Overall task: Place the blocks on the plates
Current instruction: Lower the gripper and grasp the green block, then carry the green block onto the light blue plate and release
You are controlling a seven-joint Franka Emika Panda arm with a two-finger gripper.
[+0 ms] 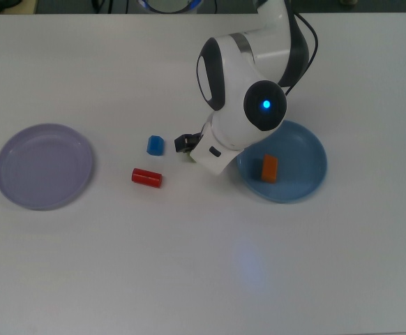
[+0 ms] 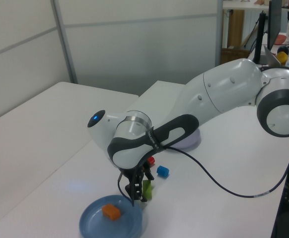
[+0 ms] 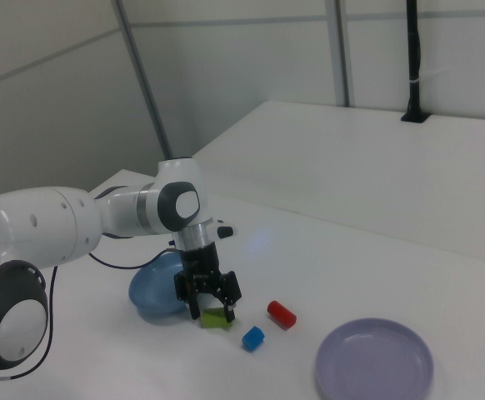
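My gripper [image 3: 210,307] stands open low over the table, with its fingers on either side of the green bar [image 3: 216,317]. The green bar [image 2: 147,188] lies on the table just beside the blue plate [image 2: 97,225]; in the top view the arm hides it. An orange bar [image 1: 269,168] lies in the blue plate [image 1: 302,150]. The small blue block [image 1: 155,145] and the red cylinder [image 1: 146,177] lie on the table to the top view's left of my gripper [image 1: 189,146]. The lilac plate [image 1: 44,166] holds nothing.
The white arm [image 1: 241,91] reaches in from the top view's upper edge and overhangs the blue plate's near rim. In the left view the arm hides part of the lilac plate [image 2: 190,144]. A black cable [image 2: 224,181] loops off the arm above the table.
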